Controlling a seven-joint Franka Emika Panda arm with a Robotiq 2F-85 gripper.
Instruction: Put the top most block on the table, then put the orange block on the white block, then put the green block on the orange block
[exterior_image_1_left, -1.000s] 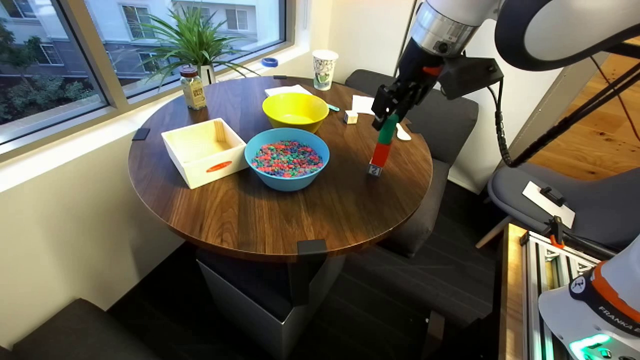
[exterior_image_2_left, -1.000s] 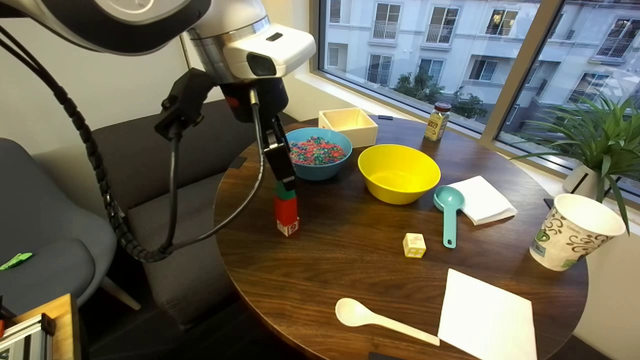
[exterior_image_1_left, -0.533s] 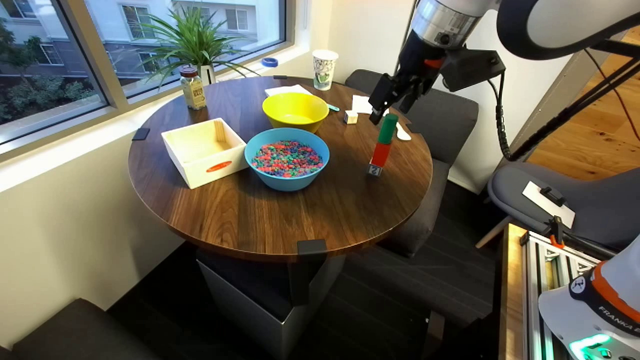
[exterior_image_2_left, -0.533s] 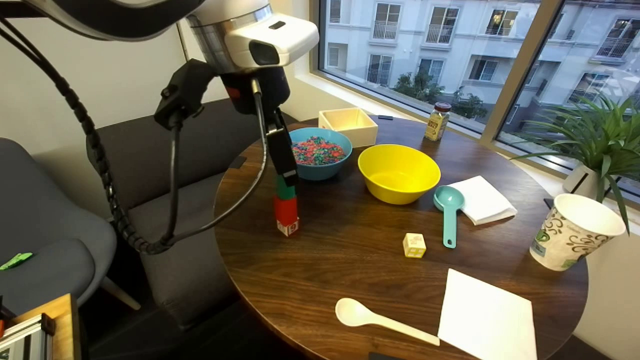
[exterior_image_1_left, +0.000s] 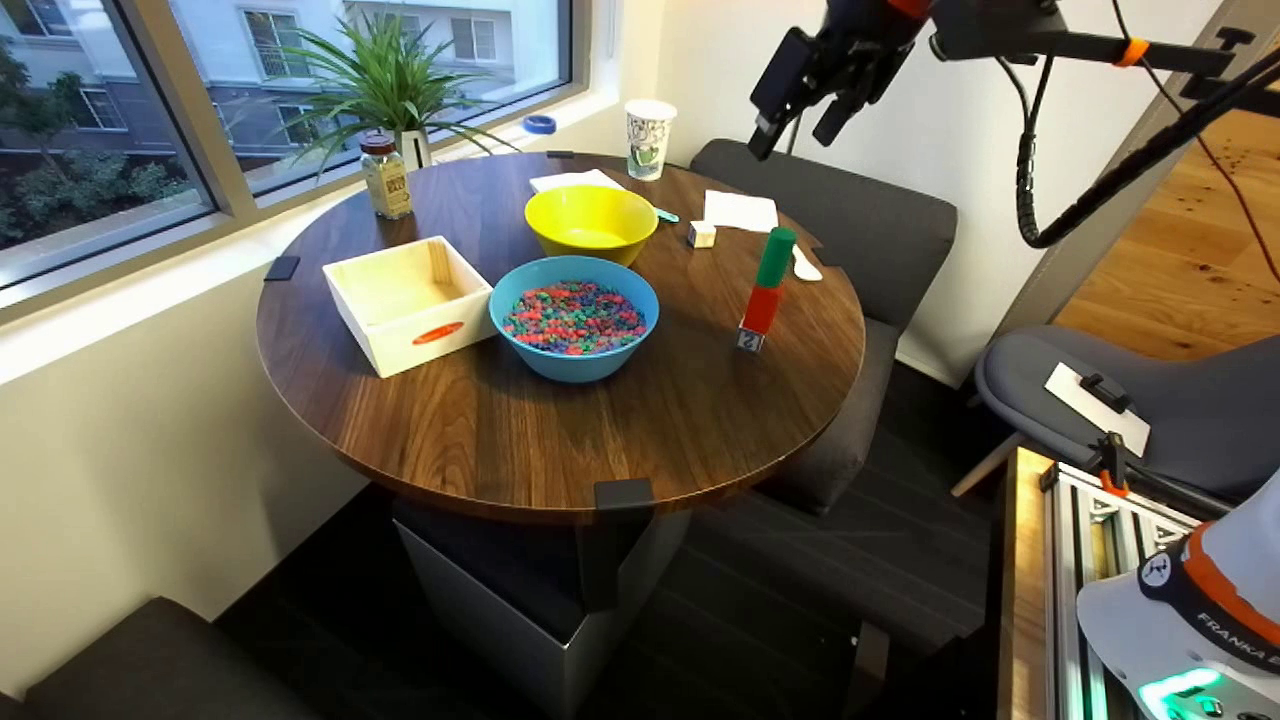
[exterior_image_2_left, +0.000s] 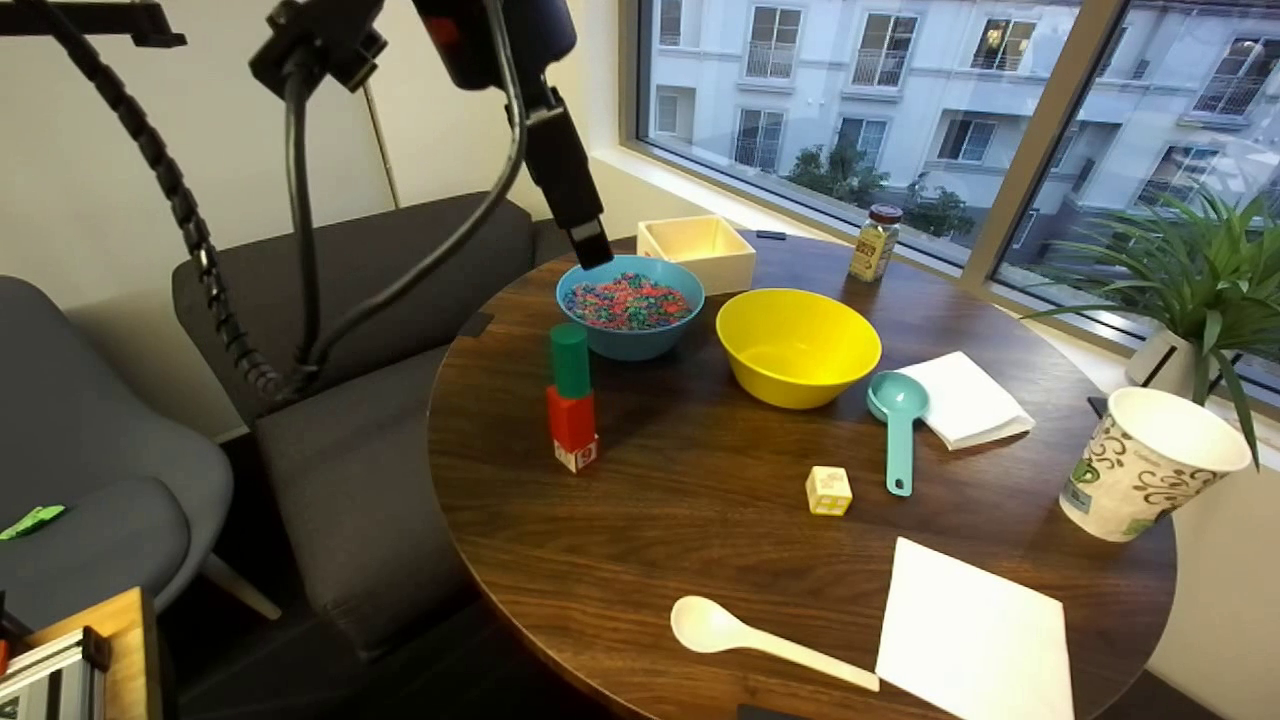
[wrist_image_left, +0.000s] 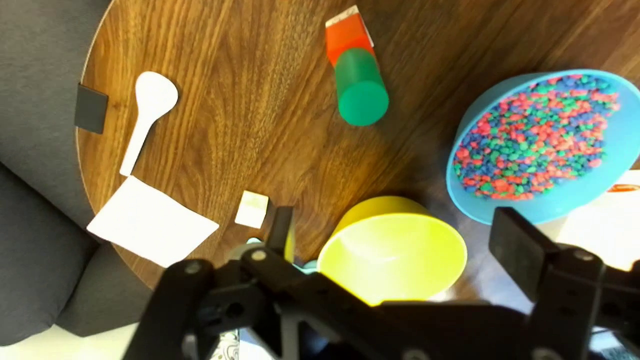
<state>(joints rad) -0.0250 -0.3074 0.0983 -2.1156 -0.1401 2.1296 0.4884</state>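
Table (exterior_image_1_left: 520, 430): round, dark wood. End effector (exterior_image_1_left: 795, 136): black, spread wide, raised above the table. Blue bowl (exterior_image_1_left: 575, 370): holding small coloured pieces (wrist_image_left: 530, 145). Green block (exterior_image_2_left: 570, 362): upright cylinder, topmost of three stacked, apart from the end effector. Orange block (exterior_image_2_left: 572, 418): directly beneath the green. White block (exterior_image_2_left: 577, 457): character-marked, at the base, resting on the table. Pale cube (exterior_image_2_left: 829, 491): on the table, well apart.

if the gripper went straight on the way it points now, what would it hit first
Most likely the table, between the green block, the blue bowl and the yellow bowl. Depth is unclear, though: the open gripper might clip the blue bowl first.
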